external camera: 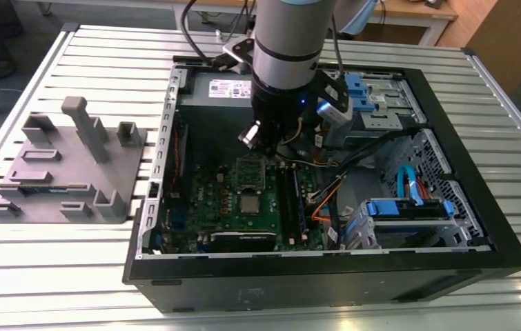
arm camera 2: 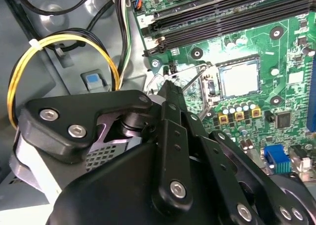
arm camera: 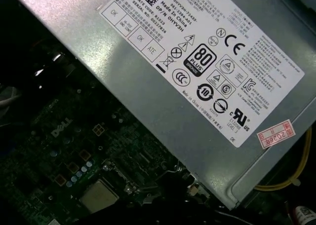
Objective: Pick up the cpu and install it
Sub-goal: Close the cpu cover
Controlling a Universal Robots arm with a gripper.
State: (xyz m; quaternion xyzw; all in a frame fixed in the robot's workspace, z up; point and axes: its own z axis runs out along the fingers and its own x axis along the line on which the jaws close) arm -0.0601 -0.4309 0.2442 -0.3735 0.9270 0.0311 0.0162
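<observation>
1. In the first wrist view, a big white rating label (arm camera: 197, 52) sits on the grey power supply (arm camera: 163, 121). It carries rows of small print, boxed cells and a cluster of certification symbols.
2. A small red-bordered sticker (arm camera: 276, 134) with stamped digits sits on the same casing, just beside the label's corner.
3. A white logo (arm camera: 61, 130) is printed on the dark motherboard (arm camera: 44, 170).
4. In the upper middle of the exterior view, a white label (external camera: 230, 88) is too small to read.
5. In the second wrist view, the white markings on the green board (arm camera 2: 276, 52) are too fine to make out.
</observation>
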